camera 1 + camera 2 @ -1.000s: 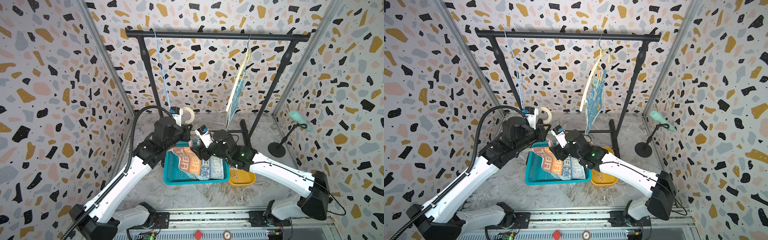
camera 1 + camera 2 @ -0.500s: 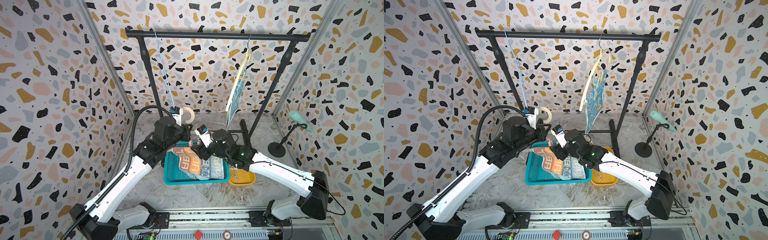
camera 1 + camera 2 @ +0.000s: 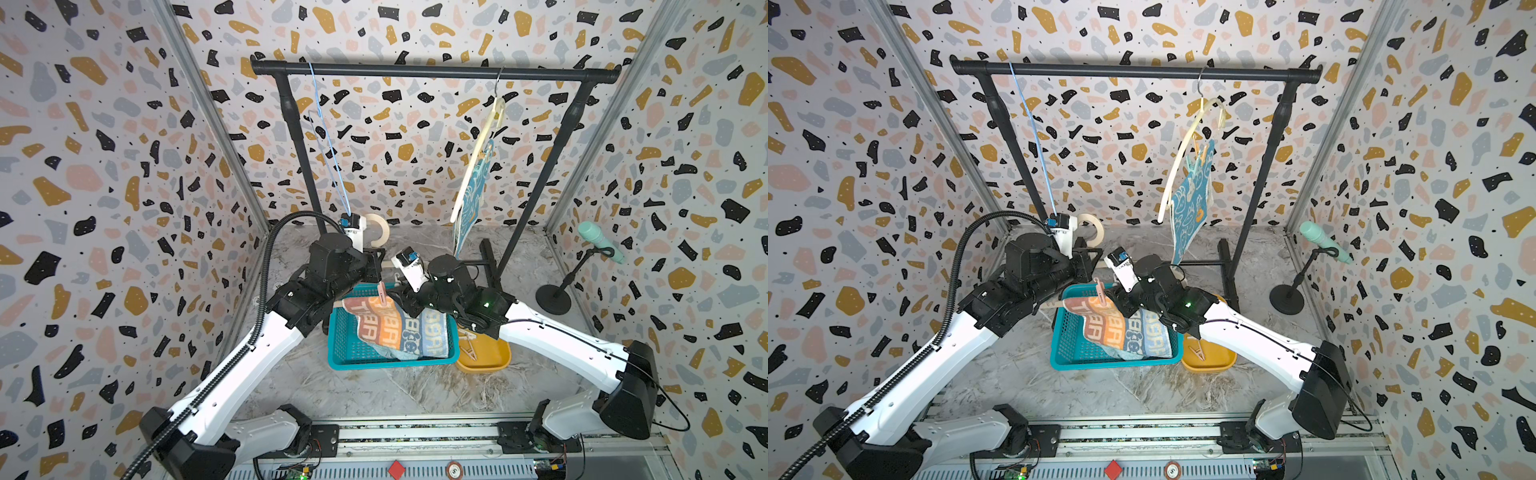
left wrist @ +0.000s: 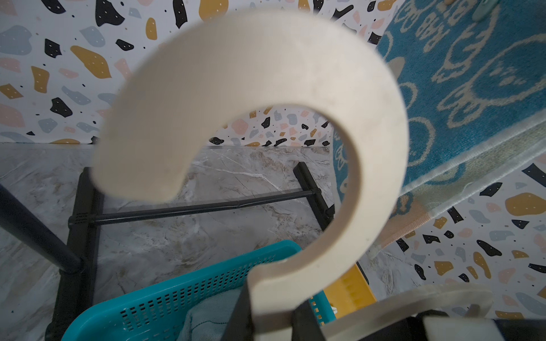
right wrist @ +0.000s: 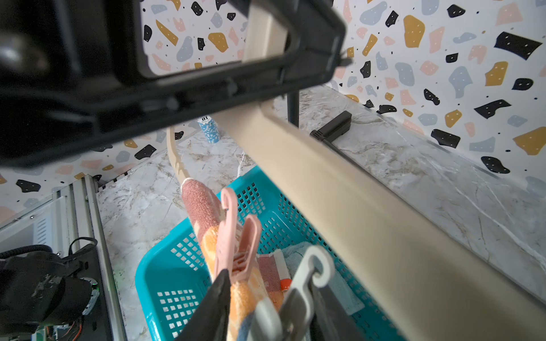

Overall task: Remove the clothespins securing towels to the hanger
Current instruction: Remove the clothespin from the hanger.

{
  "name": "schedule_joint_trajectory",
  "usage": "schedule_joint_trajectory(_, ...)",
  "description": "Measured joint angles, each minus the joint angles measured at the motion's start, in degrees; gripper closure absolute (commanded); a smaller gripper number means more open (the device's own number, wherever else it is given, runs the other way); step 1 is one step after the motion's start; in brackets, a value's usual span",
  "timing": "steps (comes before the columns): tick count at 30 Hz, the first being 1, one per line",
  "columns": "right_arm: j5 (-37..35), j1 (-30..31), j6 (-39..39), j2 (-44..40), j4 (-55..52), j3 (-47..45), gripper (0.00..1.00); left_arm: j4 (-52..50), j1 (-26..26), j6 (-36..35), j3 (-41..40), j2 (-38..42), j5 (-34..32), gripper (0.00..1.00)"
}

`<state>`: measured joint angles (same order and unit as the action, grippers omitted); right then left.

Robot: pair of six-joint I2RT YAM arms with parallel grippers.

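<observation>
My left gripper (image 3: 372,266) (image 4: 274,324) is shut on the neck of a cream wooden hanger (image 4: 295,88) (image 5: 354,206), holding it over the teal basket (image 3: 345,357). The striped towel (image 3: 395,328) (image 5: 204,212) hangs from this hanger. A pink clothespin (image 3: 381,291) (image 5: 236,236) and a white clothespin (image 5: 307,274) pin it there. My right gripper (image 3: 399,297) (image 5: 269,313) is open, and the white clothespin's handles lie between its jaws with towel beside them. The teal rabbit towel (image 3: 1192,208) hangs on a second hanger (image 3: 1183,153), pinned by a mint clothespin (image 3: 1190,163).
The black rail (image 3: 415,72) also carries a bare blue wire hanger (image 3: 328,145). A pale blue towel (image 4: 212,316) lies in the basket. A yellow dish (image 3: 486,357) beside the basket holds loose clothespins (image 3: 1198,353). A mint microphone on a stand (image 3: 598,237) is at the right wall.
My right gripper's jaws have narrowed around the white clothespin. Both arms and the held hanger have stayed almost where they were.
</observation>
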<state>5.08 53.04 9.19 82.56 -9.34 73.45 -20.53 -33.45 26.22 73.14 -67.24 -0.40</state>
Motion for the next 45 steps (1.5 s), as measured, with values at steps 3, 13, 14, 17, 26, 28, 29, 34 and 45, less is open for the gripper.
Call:
schedule_joint_trajectory(3, 1.62, -0.76, 0.33, -0.02, 0.33, -0.04, 0.57, 0.02, -0.02, 0.02, 0.0, 0.0, 0.0, 1.0)
schedule_joint_trajectory(13, 4.33, -1.68, 0.81, -0.09, 0.76, -0.24, 0.59, 0.07, -0.04, 0.02, 0.0, -0.09, -0.02, 1.0)
schedule_joint_trajectory(14, 4.39, -1.7, 0.81, -0.09, 0.76, -0.24, 0.59, 0.07, -0.04, 0.02, 0.0, -0.09, -0.07, 1.0)
schedule_joint_trajectory(17, 4.57, -1.77, 0.81, -0.09, 0.76, -0.24, 0.61, 0.04, -0.04, 0.02, 0.0, -0.09, -0.13, 1.0)
schedule_joint_trajectory(26, 4.61, -1.92, 0.85, -0.11, 0.76, -0.24, 0.68, 0.04, -0.04, 0.02, 0.0, -0.09, -0.2, 1.0)
schedule_joint_trajectory(28, 4.61, -1.92, 0.85, -0.11, 0.76, -0.24, 0.68, 0.04, -0.04, 0.02, 0.0, -0.09, -0.17, 1.0)
schedule_joint_trajectory(29, 4.59, -1.95, 0.85, -0.11, 0.76, -0.26, 0.68, 0.04, -0.04, 0.02, 0.0, -0.09, -0.2, 1.0)
schedule_joint_trajectory(34, 4.59, -1.99, 0.87, -0.13, 0.85, -0.33, 0.71, 0.02, -0.07, 0.02, 0.0, -0.09, -0.2, 1.0)
schedule_joint_trajectory(45, 4.61, -1.99, 0.98, -0.39, 1.22, -0.66, 0.82, 0.0, -0.11, 0.02, 0.0, -0.09, -0.17, 1.0)
